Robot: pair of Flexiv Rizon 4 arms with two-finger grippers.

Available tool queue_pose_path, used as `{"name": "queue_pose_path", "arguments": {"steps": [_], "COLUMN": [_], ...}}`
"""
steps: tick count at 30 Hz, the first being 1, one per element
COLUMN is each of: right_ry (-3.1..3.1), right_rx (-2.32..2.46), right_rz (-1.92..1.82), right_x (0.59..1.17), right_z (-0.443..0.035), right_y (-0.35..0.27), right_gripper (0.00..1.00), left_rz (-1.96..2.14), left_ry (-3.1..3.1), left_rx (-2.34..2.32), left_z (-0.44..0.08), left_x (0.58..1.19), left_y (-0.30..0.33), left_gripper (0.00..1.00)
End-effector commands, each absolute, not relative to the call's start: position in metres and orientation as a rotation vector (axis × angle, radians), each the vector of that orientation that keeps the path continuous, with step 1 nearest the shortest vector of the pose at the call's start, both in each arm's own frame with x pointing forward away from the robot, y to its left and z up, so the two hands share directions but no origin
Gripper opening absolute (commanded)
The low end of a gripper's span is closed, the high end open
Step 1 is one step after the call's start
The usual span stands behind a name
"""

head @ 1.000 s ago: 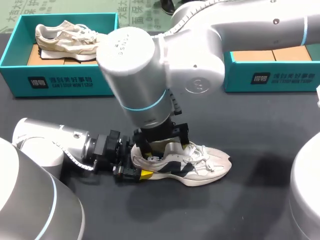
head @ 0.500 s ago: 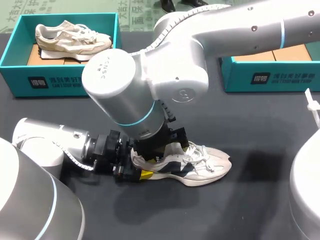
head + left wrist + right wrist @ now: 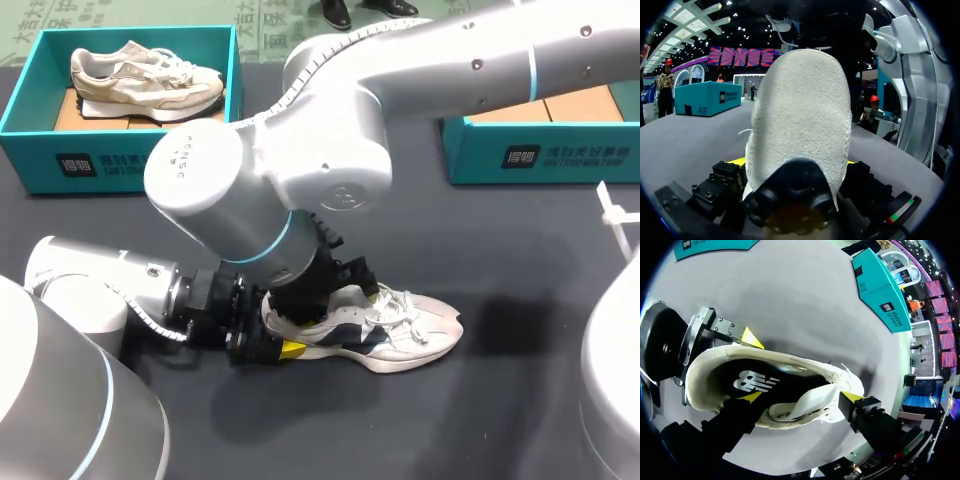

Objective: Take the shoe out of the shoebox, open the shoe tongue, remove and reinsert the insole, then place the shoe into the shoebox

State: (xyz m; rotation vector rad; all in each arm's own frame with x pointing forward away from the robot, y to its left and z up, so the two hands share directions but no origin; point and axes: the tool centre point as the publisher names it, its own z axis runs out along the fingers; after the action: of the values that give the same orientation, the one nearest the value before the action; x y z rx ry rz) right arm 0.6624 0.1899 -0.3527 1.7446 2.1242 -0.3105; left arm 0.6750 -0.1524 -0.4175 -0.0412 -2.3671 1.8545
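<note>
Item: shoe [image 3: 400, 325] lying on table [image 3: 520, 400], out of shoebox [image 3: 30, 150]. Left gripper [image 3: 794, 162] pinching heel [image 3: 797, 115] from both sides. Right gripper [image 3: 801, 396] spread, straddling tongue [image 3: 810, 399]. Risk, I am judging: tongue slipping free, or pull dragging heel from clamp.

Two shoes [image 3: 390, 325] (one boxed), two shoeboxes [image 3: 120, 165], two arms [image 3: 330, 150]

shoe [image 3: 410, 325] sits centre of the table [image 3: 520, 400], left gripper [image 3: 265, 342] at its heel, right gripper [image 3: 335, 292] over its opening. back left, a box [image 3: 120, 165] holds another shoe [image 3: 140, 80]; second box [image 3: 560, 155] back right.
</note>
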Motion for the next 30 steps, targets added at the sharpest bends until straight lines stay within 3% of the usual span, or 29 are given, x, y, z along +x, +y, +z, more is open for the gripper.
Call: {"name": "queue_pose_path", "arguments": {"steps": [1, 6, 9, 11, 15, 16, 30], "right_ry": [1.522, 1.522, 1.527, 1.532, 1.537, 1.539, 1.621], "right_rx": [2.166, 2.179, 2.181, 2.184, 2.189, 2.19, 2.196], "right_rz": [-0.215, -0.203, -0.2, -0.199, -0.197, -0.198, -0.241], "right_x": [0.655, 0.656, 0.657, 0.657, 0.657, 0.657, 0.661], "right_z": [-0.356, -0.356, -0.355, -0.353, -0.348, -0.346, -0.332], "right_y": [0.189, 0.18, 0.175, 0.171, 0.162, 0.161, 0.147], "right_gripper": [1.0, 1.0, 0.94, 0.85, 0.56, 0.54, 0.58], "left_rz": [1.852, 1.852, 1.852, 1.852, 1.852, 1.852, 1.852], "left_ry": [-2.37, -2.37, -2.37, -2.37, -2.37, -2.37, -2.37], "left_rx": [-0.038, -0.038, -0.038, -0.038, -0.038, -0.038, -0.038], "left_z": [-0.418, -0.418, -0.418, -0.418, -0.418, -0.418, -0.418], "left_x": [0.674, 0.674, 0.674, 0.674, 0.674, 0.674, 0.674], "left_y": [-0.152, -0.152, -0.152, -0.152, -0.152, -0.152, -0.152], "left_gripper": [0.0, 0.0, 0.0, 0.0, 0.0, 0.0, 0.0]}}
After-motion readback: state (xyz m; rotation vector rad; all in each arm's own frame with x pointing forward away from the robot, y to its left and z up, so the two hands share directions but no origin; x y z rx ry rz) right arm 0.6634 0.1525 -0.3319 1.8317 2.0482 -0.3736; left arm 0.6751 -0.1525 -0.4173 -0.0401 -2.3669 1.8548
